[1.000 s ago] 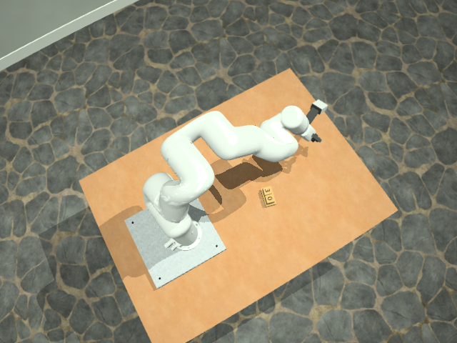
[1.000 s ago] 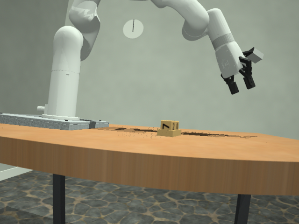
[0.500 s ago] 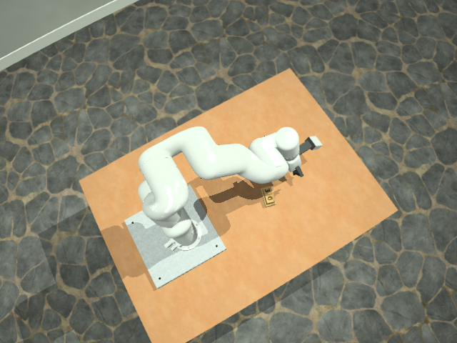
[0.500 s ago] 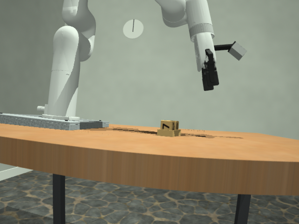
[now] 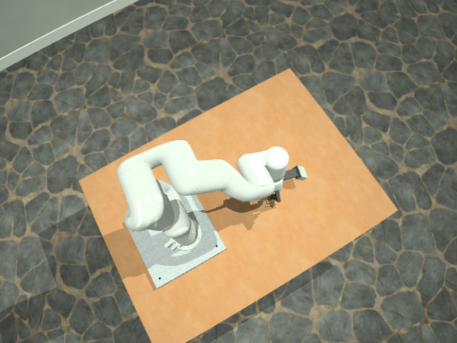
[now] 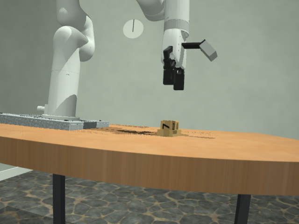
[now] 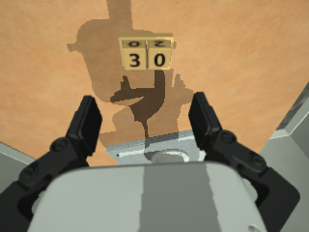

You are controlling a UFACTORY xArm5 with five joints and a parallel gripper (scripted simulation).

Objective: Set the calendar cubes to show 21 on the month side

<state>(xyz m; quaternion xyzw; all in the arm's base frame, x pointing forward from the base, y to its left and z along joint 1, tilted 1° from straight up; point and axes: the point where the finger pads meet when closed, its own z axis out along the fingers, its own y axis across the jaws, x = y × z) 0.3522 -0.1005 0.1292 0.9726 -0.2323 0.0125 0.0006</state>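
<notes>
Gripper (image 6: 173, 84) hovers high above calendar tray (image 6: 168, 132) on table (image 6: 145, 149), fingers wide apart, nothing between. Cubes (image 7: 146, 54) sit in tray, top faces 3 and 0. Descend straight, centre fingers on one cube only, avoid pushing tray.

Orange-brown rectangular counter (image 5: 313, 155), set at a slant on a floor (image 5: 73, 92) of dark irregular stone. Pale wall or ledge (image 5: 40, 22) at the upper-left corner. Grey base plate (image 5: 212, 241) near the counter's left end, carrying a white arm (image 5: 191, 173) that bends across toward the middle. Grey box-shaped camera (image 5: 300, 172) projects from the wrist. Dark gripper (image 5: 275, 196) mostly hidden under the wrist; jaws not discernible. Small tan calendar (image 5: 269, 201) just beside it, largely covered.
</notes>
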